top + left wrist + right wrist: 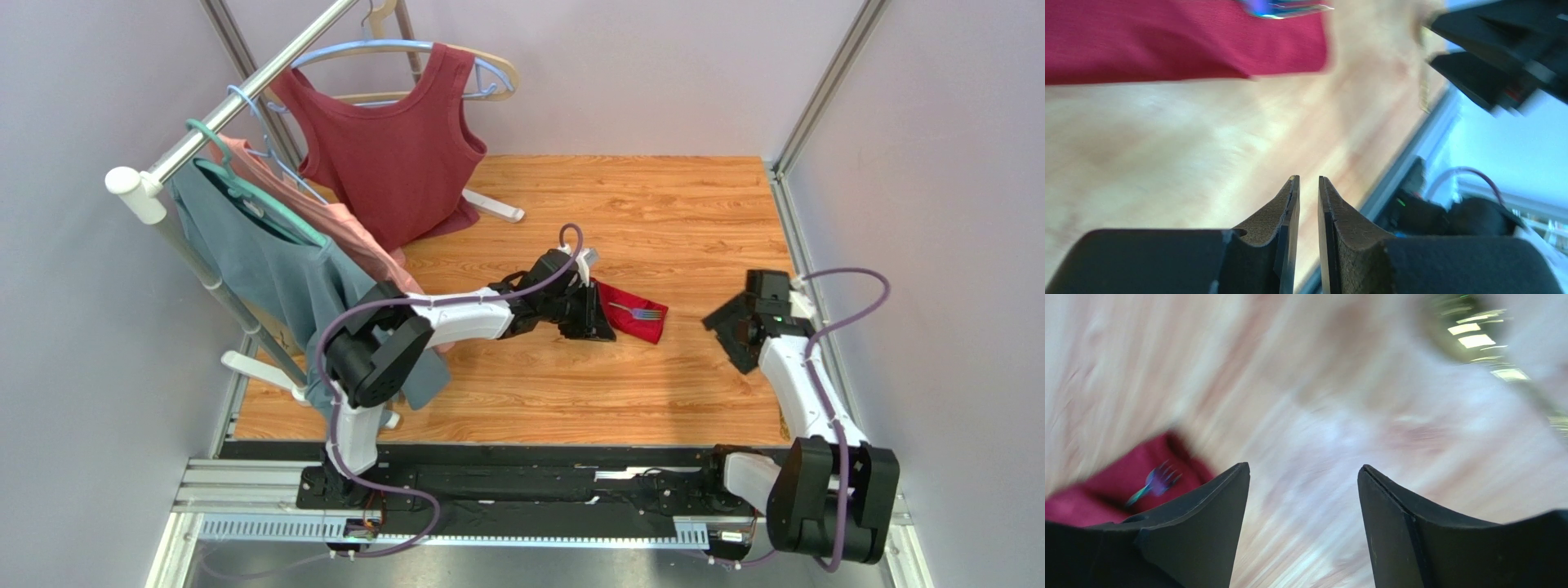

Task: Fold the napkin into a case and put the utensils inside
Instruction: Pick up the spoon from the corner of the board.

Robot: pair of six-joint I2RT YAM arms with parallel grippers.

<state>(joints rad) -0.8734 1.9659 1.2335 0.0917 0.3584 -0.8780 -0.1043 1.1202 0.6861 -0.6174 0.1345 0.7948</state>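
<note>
At the far left of the table (638,208) stands a clothes rack (209,123) with hung tops, the dull maroon one (393,147) among them; none of it belongs to this job.

Moving right, the left gripper (597,321) lies low at the left end of the napkin (620,303). Its wrist view shows the jaws drawn almost together, with only a thin slit between them and nothing caught there.

The napkin sits mid-table, folded into a narrow crimson oblong. A fork (646,316) rests at its right part with the tines showing. Whether the handle is tucked under a layer or merely lies on top, I cannot tell.

Further right and well apart from the cloth, the right gripper (726,328) hovers with its jaws spread wide and empty.

The cloth looks thin, limp and a little slick, so it will likely slide on the wood and let its folds fall open. A pinch at a folded edge or corner, through all the layers, seems the safest hold. The fork is stiff, light and smooth, and is best taken across its slim handle, though it could twist in the pads.
</note>
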